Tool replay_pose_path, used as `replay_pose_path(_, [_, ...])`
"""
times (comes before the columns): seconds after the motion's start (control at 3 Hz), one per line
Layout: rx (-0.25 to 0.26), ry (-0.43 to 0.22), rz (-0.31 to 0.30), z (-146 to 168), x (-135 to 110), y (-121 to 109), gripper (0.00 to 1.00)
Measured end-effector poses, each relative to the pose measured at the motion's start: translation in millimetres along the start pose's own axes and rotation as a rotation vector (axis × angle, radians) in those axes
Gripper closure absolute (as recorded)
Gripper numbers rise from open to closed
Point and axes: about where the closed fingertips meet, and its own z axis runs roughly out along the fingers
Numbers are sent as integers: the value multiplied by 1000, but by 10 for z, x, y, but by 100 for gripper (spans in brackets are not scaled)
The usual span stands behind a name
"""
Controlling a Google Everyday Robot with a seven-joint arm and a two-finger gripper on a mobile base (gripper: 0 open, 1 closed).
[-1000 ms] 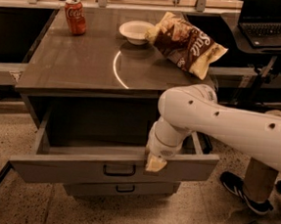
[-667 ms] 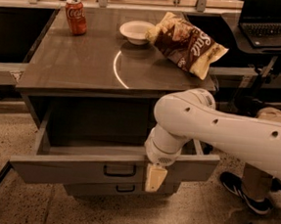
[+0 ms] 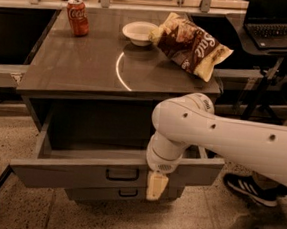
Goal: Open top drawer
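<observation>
The top drawer (image 3: 73, 169) is pulled well out of the grey cabinet, and its inside shows bare. Its flat grey front carries a small dark handle (image 3: 122, 174) at the centre. My gripper (image 3: 156, 186) hangs from the white arm in front of the drawer front, just right of the handle and apart from it. A narrower drawer (image 3: 121, 192) with a like handle sits shut below.
On the cabinet top (image 3: 77, 65) stand a red cola can (image 3: 78, 16), a white bowl (image 3: 139, 32) and a chip bag (image 3: 191, 44). A laptop (image 3: 277, 20) sits on a stand to the right. A shoe (image 3: 250, 188) rests on the speckled floor at right.
My gripper has moved only a little. The drawer stays pulled out.
</observation>
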Motion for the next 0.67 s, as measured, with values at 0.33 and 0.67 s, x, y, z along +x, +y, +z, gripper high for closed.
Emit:
replay_pose_path(0.33, [101, -14, 69, 196, -74, -770, 50])
replay_pose_path(0.67, [101, -14, 69, 161, -64, -752, 73])
